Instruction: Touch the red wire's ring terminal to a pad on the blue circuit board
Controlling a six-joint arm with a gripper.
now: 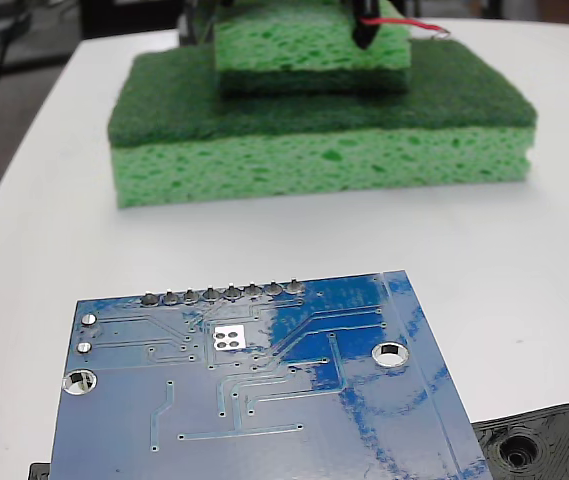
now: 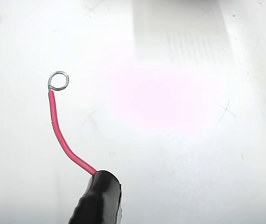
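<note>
The blue circuit board (image 1: 264, 400) lies flat at the front of the white table, with a row of solder joints along its far edge and two silver-rimmed holes. Far behind it, above the green sponges, the red wire (image 1: 419, 24) sticks out to the right from its black sleeve (image 1: 367, 25), ending in the ring terminal (image 1: 445, 32). The wrist view shows the black sleeve (image 2: 97, 200), the curved red wire (image 2: 60, 135) and the ring terminal (image 2: 58, 80) hanging over bare white table. The gripper's fingers are cut off by the picture edges. The wire hangs in the air, carried by its sleeve.
A large green sponge (image 1: 314, 150) with a smaller green sponge (image 1: 309, 50) stacked on it stands behind the board. A black plastic part with round holes (image 1: 544, 445) lies at the board's right front corner.
</note>
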